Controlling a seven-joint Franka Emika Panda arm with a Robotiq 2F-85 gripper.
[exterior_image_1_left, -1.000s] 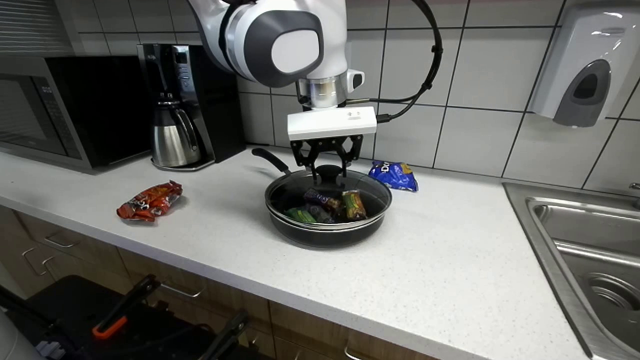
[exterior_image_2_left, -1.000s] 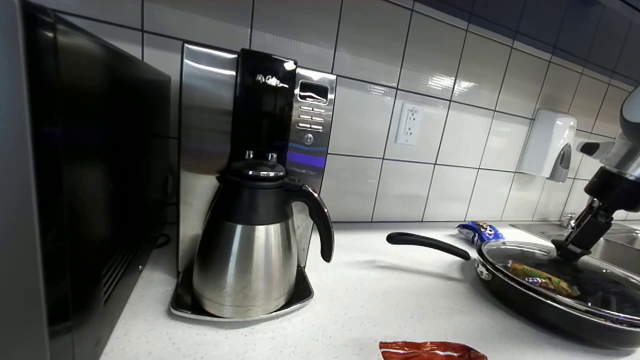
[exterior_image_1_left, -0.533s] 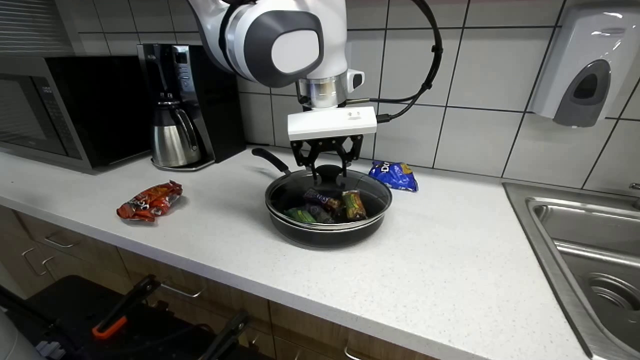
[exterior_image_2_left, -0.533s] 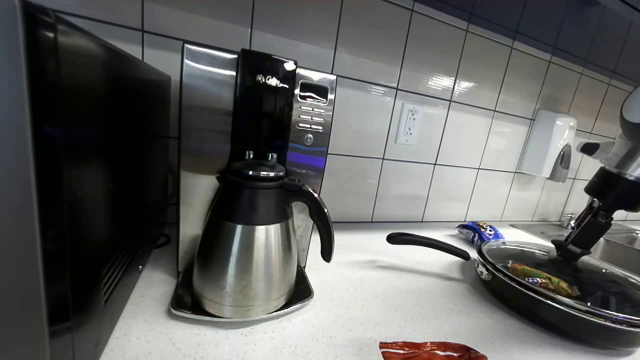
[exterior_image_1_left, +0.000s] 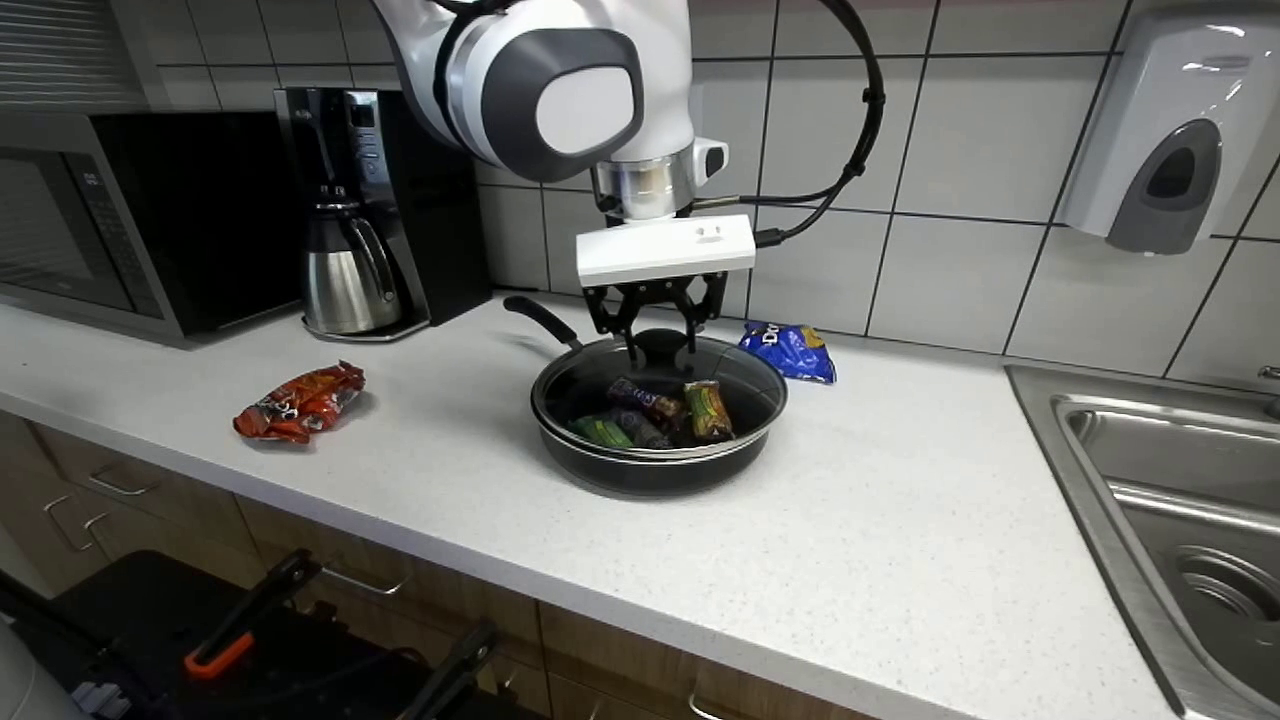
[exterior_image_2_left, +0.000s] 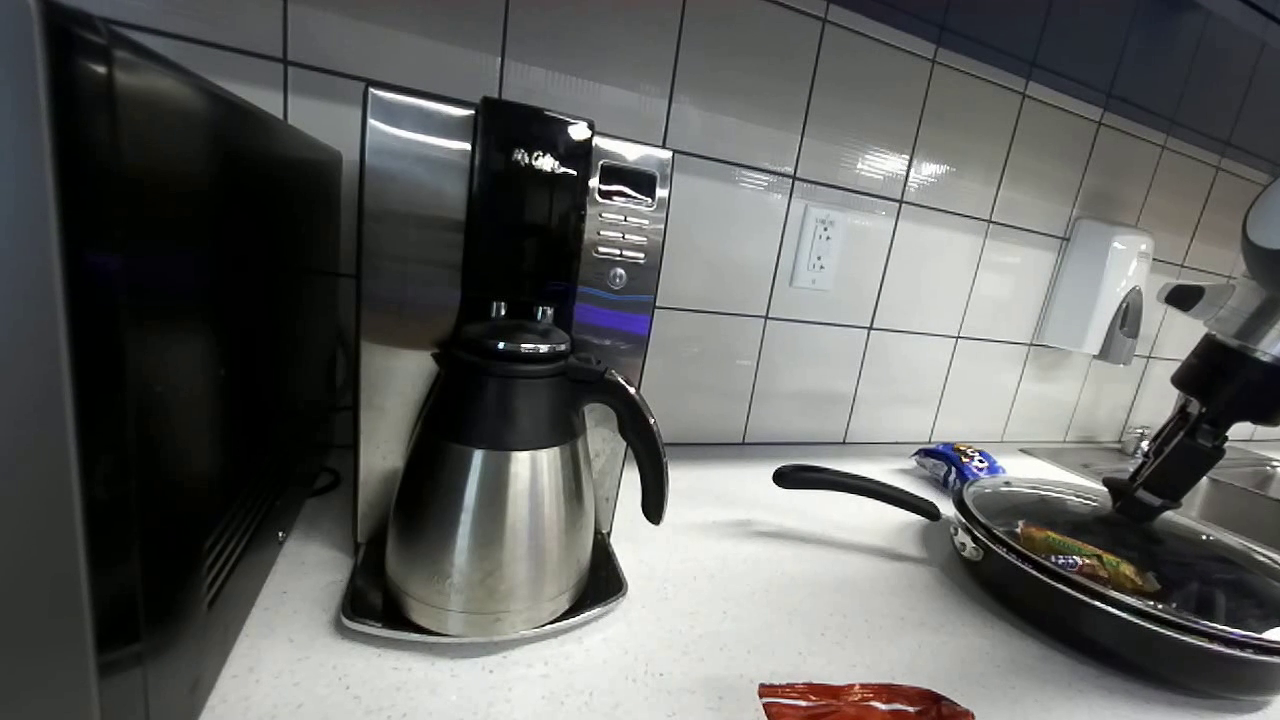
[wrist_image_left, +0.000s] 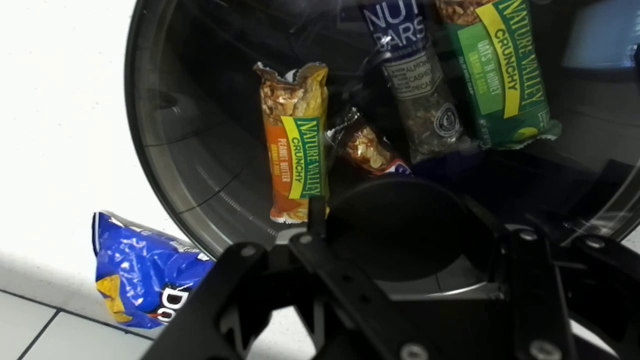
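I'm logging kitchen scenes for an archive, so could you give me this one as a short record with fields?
Grip: gripper closed on the lid knob
Lid: glass lid over a dark pan; fully seated or not, hard to tell
Under glass: peanut butter bar, nut bar, oats 'n honey bar, another wrapper partly hidden
Appliances: microwave; coffee maker with steel carafe
Bags: blue bag close by the pan; red bag toward the coffee maker
Fixtures: soap dispenser, steel sink

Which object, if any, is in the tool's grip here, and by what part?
The lid, it appears, by its knob, with the tool closed on it from both sides.
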